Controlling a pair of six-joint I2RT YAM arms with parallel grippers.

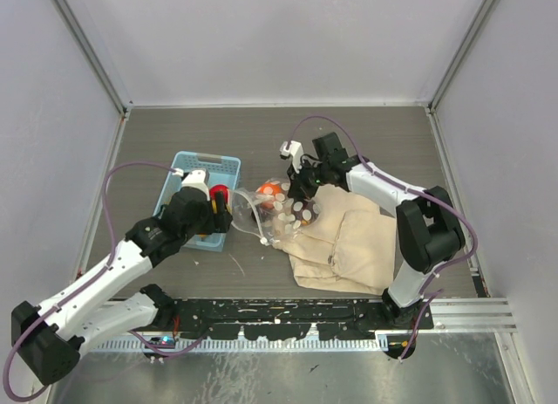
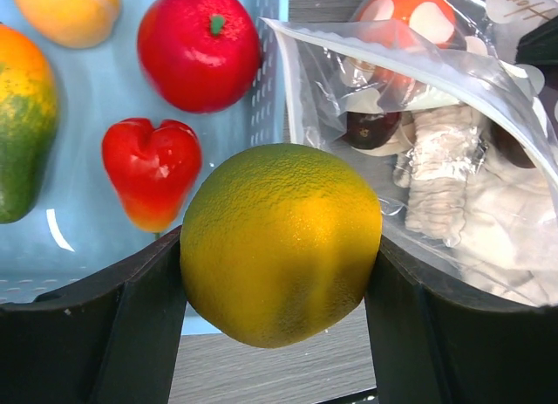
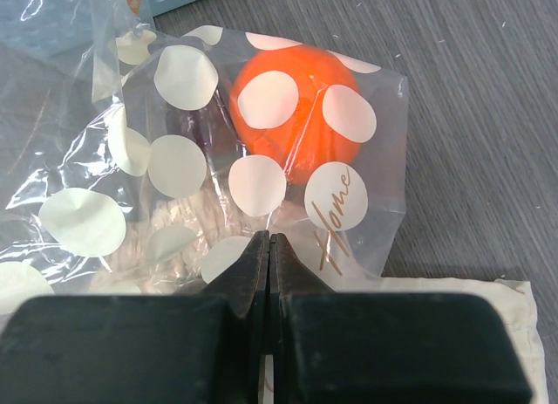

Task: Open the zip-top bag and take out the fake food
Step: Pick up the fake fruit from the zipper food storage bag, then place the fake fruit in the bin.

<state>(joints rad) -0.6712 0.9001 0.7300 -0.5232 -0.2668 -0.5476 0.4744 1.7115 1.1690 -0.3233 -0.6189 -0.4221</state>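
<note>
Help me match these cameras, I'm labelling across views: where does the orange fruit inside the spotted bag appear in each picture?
Top external: the orange fruit sits at centre, in the bag's far end, right of the blue basket.
Left wrist: orange fruit in the top right corner, seen through the plastic.
Right wrist: orange fruit at upper middle, behind the white spots.
Shared landmark: the spotted zip-top bag around it, in all three views.

arms [image 1: 96, 286]: white links, black joints | cables [image 1: 318, 118]: purple, looping | gripper fingers [image 2: 113, 334]: matte black, blocky
</note>
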